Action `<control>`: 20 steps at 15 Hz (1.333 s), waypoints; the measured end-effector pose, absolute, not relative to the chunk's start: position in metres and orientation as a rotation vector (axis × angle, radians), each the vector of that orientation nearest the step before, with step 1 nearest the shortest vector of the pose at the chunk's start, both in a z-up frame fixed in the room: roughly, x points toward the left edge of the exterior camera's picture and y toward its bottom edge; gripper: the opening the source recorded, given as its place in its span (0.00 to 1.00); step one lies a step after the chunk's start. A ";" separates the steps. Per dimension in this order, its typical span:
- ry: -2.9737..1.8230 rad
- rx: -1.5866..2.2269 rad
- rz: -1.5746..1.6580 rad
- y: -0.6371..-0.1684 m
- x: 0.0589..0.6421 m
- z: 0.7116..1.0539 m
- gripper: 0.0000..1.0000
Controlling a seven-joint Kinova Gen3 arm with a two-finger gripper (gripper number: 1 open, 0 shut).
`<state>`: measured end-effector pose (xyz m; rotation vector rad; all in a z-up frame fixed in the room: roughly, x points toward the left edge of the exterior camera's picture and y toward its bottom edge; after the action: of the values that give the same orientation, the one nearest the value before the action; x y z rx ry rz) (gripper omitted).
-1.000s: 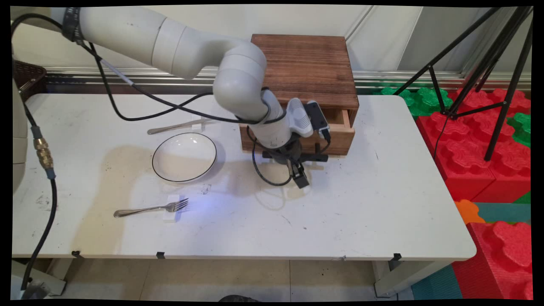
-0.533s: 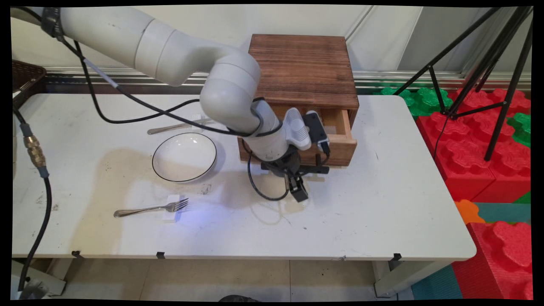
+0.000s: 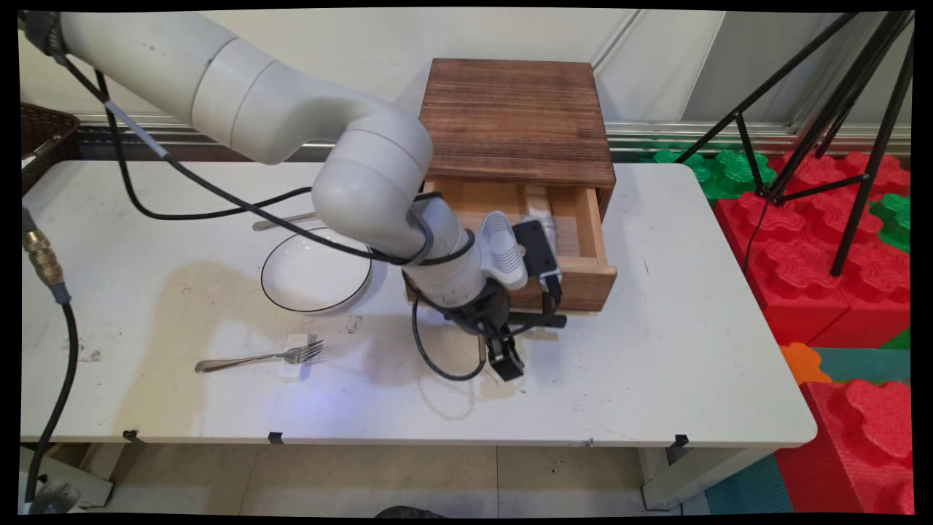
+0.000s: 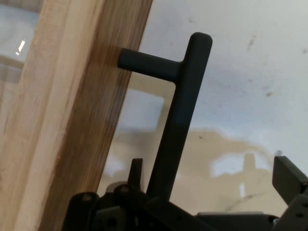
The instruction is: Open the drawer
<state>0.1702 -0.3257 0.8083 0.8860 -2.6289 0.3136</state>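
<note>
Several things lie about the gripper point(image 3: 506, 367), which hangs fingers-down over the white table point(image 3: 656, 379) just before a wooden box point(image 3: 517, 120). To its left are a white plate point(image 3: 315, 270) with a dark rim and, nearer the front edge, a fork point(image 3: 259, 358) whose tines rest on a small white block point(image 3: 294, 359). Behind the plate lies another piece of cutlery point(image 3: 280, 221), half hidden by the arm, and a black cable point(image 3: 430, 361) loops down beside the wrist. A dark basket point(image 3: 44, 135) sits at the far left; a black tripod point(image 3: 860, 109) and red and green foam blocks point(image 3: 824, 240) stand off the table's right end. From above the pincer reads only as a dark clump against the black bar handle point(image 3: 538, 319). The hand view shows the bar running down between the fingers point(image 4: 288, 175): one sits between it and the wood, the other well clear, so the pincer is released, not squeezing. The drawer point(image 3: 576, 273) stands partly out of the box; a pale oblong thing point(image 3: 541, 211) lies inside, what it is I cannot tell.
</note>
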 end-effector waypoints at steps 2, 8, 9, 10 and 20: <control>-2.630 0.879 0.300 -0.316 0.168 0.809 1.00; -2.633 0.861 0.259 -0.292 0.160 0.812 1.00; -2.633 0.858 0.253 -0.288 0.158 0.813 1.00; -2.633 0.856 0.247 -0.284 0.157 0.813 1.00; -2.635 0.851 0.193 -0.252 0.149 0.816 1.00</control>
<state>0.1493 -0.2521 0.8163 0.8514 -2.6347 0.1926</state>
